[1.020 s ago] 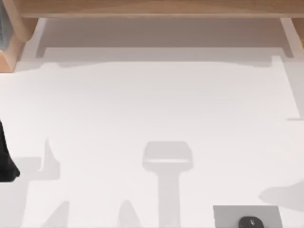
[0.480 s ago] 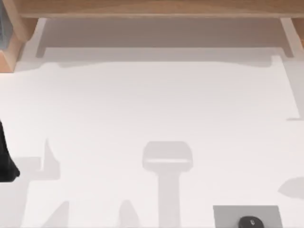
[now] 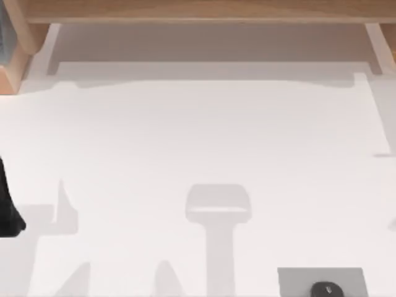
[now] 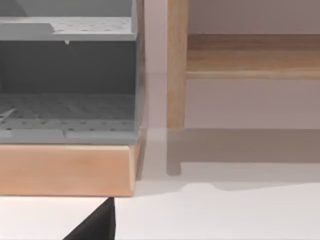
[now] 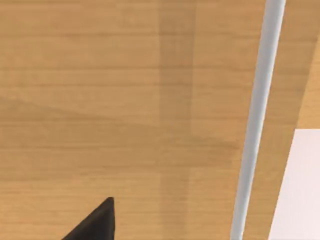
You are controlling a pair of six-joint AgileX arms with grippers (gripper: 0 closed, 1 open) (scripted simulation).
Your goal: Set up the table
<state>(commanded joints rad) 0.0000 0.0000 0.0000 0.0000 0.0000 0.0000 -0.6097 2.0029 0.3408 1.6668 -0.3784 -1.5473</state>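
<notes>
The table (image 3: pixel 204 130) spreads white and flat across the top view, its long side running left to right, with light wooden boards (image 3: pixel 204 9) along the far edge. At its left edge a dark part of the left arm (image 3: pixel 7 207) reaches in just above the surface; whether that gripper is open or closed cannot be told. Near the front right lies a small grey pad (image 3: pixel 297 279) with a black mouse (image 3: pixel 326 289) on it. The left wrist view shows a grey shelf unit (image 4: pixel 67 80) on a wooden base. The right wrist view shows wood grain and a pale rail (image 5: pixel 257 115).
</notes>
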